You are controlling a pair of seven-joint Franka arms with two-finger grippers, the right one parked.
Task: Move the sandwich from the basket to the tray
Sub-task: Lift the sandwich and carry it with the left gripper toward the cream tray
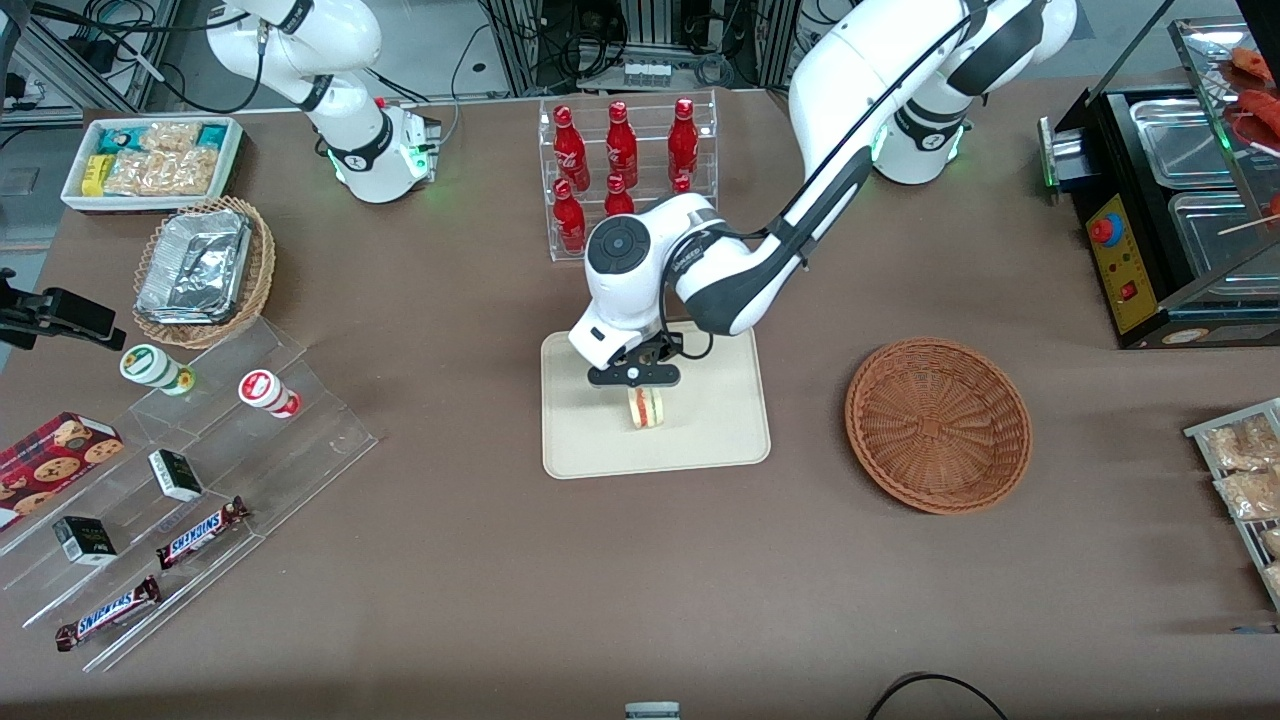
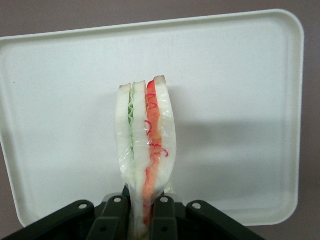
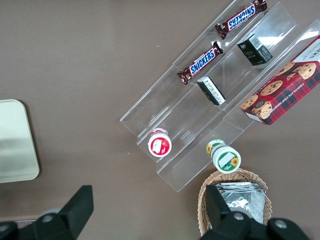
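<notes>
Sandwich (image 2: 146, 145) hangs clamped between my left gripper (image 1: 640, 385) fingers, directly over the tray (image 1: 720, 440), so I'd lower straight down until it touches, then part the fingers gently to stop it toppling.

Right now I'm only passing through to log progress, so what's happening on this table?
The left arm's hand is shut on the sandwich and holds it over the cream tray, edge-on with its filling layers showing. The round woven basket lies beside the tray, toward the working arm's end, with nothing in it. The sandwich is not yet released.
</notes>
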